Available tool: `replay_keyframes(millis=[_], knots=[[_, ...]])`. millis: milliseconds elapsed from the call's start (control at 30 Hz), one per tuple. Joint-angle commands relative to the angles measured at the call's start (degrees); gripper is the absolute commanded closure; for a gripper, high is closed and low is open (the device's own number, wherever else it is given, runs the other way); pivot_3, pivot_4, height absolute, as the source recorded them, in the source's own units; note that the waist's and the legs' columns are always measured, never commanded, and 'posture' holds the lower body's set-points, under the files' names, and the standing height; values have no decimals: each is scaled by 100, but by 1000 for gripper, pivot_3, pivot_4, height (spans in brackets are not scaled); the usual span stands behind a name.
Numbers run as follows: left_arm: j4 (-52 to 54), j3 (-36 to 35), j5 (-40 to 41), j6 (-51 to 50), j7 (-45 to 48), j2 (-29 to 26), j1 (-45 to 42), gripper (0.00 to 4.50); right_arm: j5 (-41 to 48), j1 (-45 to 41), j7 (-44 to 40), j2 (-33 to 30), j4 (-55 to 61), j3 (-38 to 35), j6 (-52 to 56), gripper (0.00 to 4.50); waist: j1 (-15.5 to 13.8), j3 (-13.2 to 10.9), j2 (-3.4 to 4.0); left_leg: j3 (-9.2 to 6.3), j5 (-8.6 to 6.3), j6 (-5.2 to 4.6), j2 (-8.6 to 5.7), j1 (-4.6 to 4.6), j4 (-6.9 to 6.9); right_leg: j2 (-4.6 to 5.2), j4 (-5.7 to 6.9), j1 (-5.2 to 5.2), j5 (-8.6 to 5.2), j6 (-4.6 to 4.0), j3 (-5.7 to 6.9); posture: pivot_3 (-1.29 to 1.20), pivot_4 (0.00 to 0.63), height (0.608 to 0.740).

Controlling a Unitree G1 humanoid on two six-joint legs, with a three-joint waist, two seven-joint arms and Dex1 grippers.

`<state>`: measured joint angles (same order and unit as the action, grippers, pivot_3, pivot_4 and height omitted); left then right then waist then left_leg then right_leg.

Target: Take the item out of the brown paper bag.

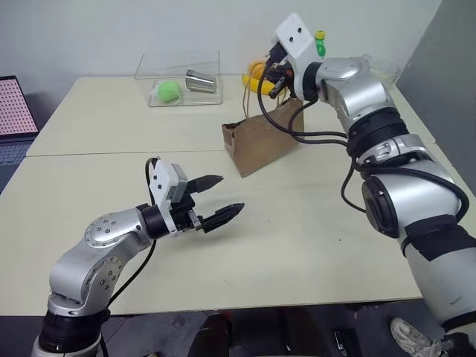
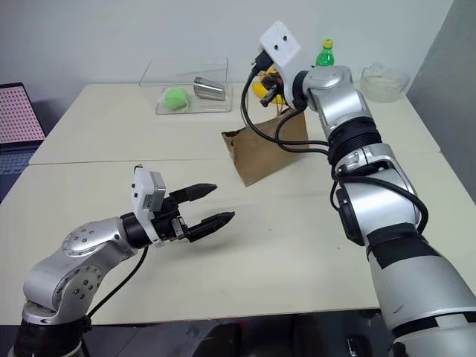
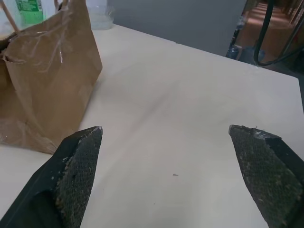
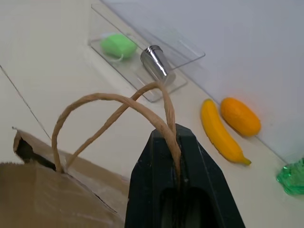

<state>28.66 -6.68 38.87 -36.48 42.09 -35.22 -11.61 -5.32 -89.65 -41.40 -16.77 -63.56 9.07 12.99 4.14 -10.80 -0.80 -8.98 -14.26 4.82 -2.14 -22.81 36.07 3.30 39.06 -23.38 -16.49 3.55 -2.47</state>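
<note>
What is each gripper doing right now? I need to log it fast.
Left gripper: open, holding nothing.
Right gripper: shut on the cord handles of the brown paper bag.

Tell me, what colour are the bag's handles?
Beige, lighter than the brown bag; the handles show best in the right wrist view.

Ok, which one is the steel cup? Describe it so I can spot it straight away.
Look to the far side of the table, where a clear plastic box stands near the wall, behind the brown paper bag. Two things lie inside: the steel cup on its side and a green item beside it. The cup is the shiny metal one.
</note>
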Motion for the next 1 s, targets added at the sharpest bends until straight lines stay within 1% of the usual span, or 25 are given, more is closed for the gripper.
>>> replay_keyframes(millis=[33,133,200,467,767,833,900,1000], knots=[[69,-45,-18,169,56,-40,-84,0,-25,-95,-391,-130,488,28,55,4457,22,0,0,0,0,0,0,0,0,0,0,0,0,0,0,0,150,740],[36,-58,-31,209,78,-67,-97,0,-50,127,-872,-264,897,167,268,4457,44,0,0,-1,0,0,1,0,0,0,0,0,0,0,0,0,150,740],[17,-69,-31,220,89,-81,-106,0,-37,242,-1024,-309,1139,200,421,4457,46,0,0,-1,0,0,0,0,1,0,1,0,0,0,0,0,150,740],[-37,-63,-74,272,155,-106,-140,0,-105,435,-890,-307,1364,211,397,4457,61,0,0,-1,1,1,1,2,5,0,8,0,1,0,-1,0,150,740],[-47,-63,-91,297,153,-93,-165,0,-248,712,-1069,-474,1642,382,228,4457,61,1,0,-2,1,1,0,1,6,1,6,0,1,0,0,0,150,740],[-59,-62,-107,321,152,-87,-200,0,-284,878,-1128,-593,1830,397,225,4085,60,1,-1,-1,1,1,0,1,6,1,7,0,1,0,-1,0,150,740],[-68,-63,-113,334,150,-83,-228,0,-291,1059,-1224,-737,2092,403,284,3580,60,1,-1,-3,1,1,0,1,8,1,7,1,1,0,1,0,150,740],[-80,-43,-136,365,160,-75,-242,0,-252,1339,-1363,-961,2610,386,473,2553,59,1,-2,-2,1,1,0,0,10,1,7,2,1,0,1,0,150,740]])
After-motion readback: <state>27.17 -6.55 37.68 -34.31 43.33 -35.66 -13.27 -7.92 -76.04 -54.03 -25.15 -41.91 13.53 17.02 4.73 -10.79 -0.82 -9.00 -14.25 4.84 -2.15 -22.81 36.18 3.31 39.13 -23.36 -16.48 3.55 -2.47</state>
